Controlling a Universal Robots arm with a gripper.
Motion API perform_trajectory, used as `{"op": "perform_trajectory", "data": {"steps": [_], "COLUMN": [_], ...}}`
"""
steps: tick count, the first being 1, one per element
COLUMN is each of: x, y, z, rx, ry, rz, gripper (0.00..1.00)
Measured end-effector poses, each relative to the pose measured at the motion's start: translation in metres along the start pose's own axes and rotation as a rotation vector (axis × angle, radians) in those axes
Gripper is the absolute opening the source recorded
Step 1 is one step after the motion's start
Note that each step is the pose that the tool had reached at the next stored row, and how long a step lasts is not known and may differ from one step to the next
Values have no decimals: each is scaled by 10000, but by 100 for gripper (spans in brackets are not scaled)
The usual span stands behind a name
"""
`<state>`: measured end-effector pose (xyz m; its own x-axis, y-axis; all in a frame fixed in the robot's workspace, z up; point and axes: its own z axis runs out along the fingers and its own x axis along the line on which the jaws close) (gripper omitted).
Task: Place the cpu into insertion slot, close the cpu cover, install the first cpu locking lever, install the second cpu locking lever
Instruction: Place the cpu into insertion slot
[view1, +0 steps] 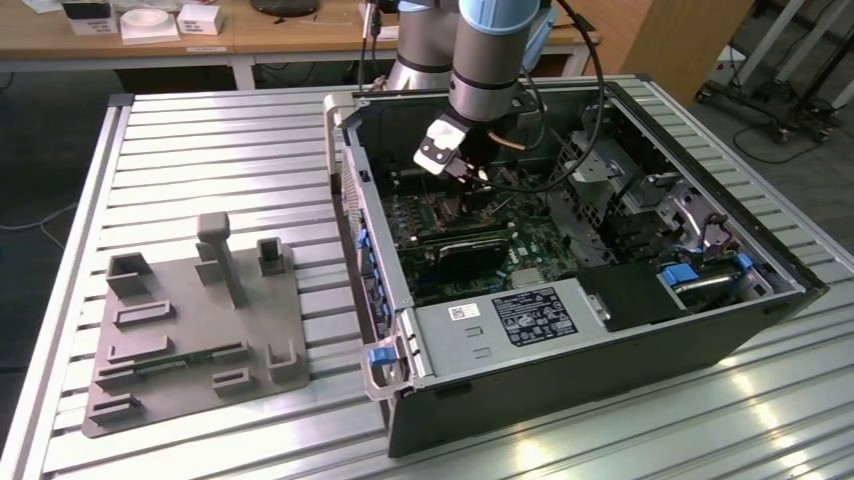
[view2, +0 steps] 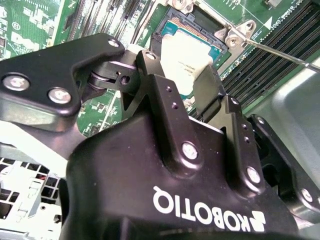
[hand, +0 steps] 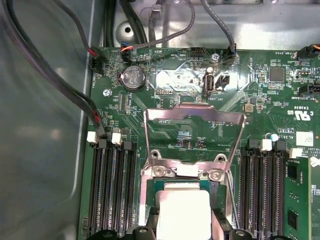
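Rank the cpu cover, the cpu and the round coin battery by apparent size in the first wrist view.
1. cpu cover: its raised frame spans the most.
2. cpu: smaller, though the picture's edge cuts it off.
3. coin battery: clearly smallest.

Matt silvery metal cpu (hand: 183, 212), shiny metal cpu cover (hand: 190, 162), glossy green circuit board (hand: 260, 95)

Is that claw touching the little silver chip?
Touching: in the first wrist view both gripper fingers sit flush against opposite edges of the cpu, no gap.
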<state>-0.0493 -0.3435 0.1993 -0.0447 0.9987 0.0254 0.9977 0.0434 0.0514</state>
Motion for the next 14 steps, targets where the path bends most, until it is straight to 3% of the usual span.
{"op": "perform_trajectory", "data": {"steps": [7, 10, 11, 14], "x": [0, 0, 0, 0], "y": [0, 0, 0, 0], "z": [1, 1, 1, 1], "rx": [-1, -1, -1, 1], "ry": [2, 2, 2, 5], "rz": [-6, -8, -10, -51], "gripper": [53, 59, 65, 65]}}
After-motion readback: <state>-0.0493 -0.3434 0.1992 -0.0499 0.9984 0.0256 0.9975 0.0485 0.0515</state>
